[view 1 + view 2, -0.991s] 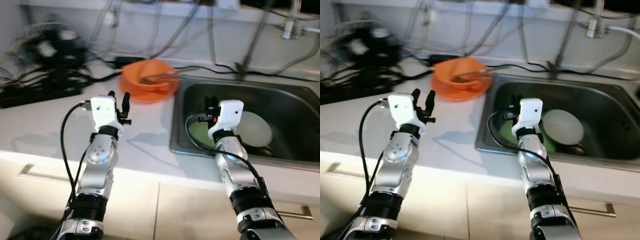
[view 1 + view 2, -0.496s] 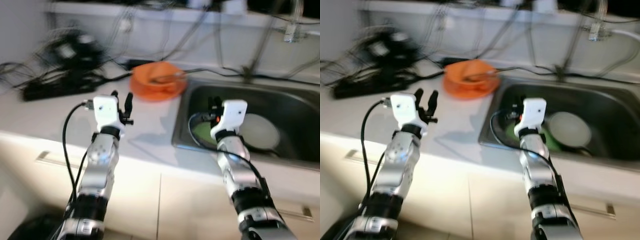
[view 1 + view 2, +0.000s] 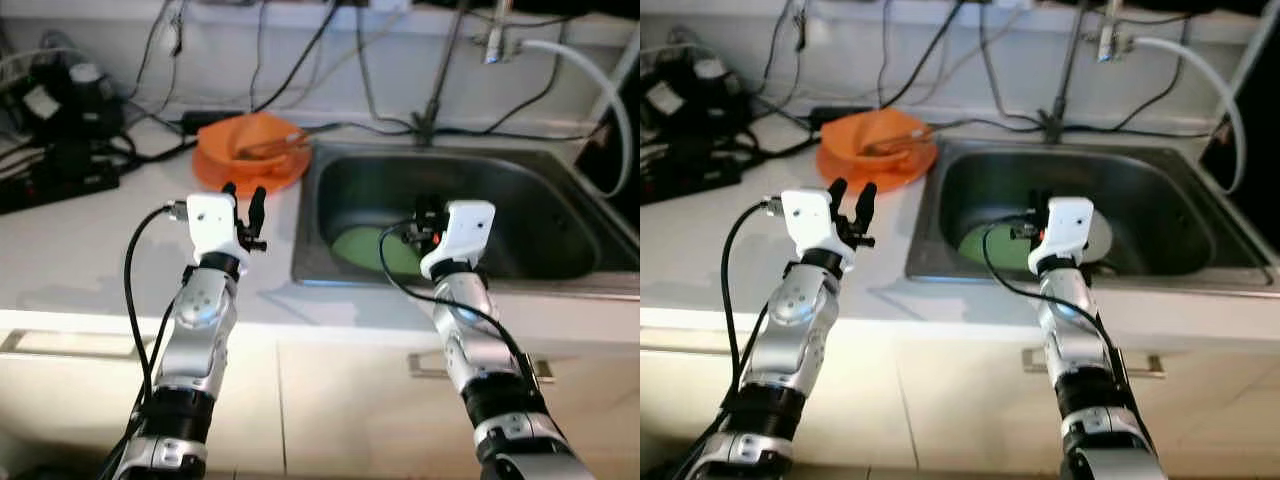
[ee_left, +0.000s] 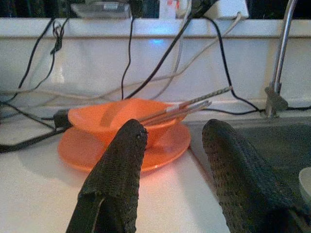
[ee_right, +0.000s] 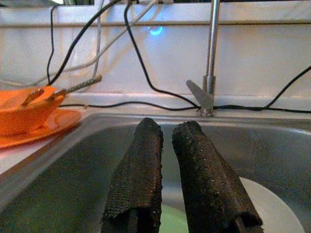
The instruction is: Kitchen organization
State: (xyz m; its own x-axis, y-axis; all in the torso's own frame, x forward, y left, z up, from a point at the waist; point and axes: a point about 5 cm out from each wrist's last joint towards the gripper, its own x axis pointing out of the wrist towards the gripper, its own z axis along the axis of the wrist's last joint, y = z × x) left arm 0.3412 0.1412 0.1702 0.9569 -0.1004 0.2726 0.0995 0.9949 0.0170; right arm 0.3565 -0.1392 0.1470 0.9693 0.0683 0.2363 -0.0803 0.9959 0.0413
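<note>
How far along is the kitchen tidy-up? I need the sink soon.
Nothing looks put away yet. The orange bowl with utensils sits on its plate on the counter; a green plate and a white one lie in the sink. Left hand open and right hand nearly shut, both empty.

Head cameras look down at counter and sink; both wrist cameras face the wall, sharing the orange bowl.
</note>
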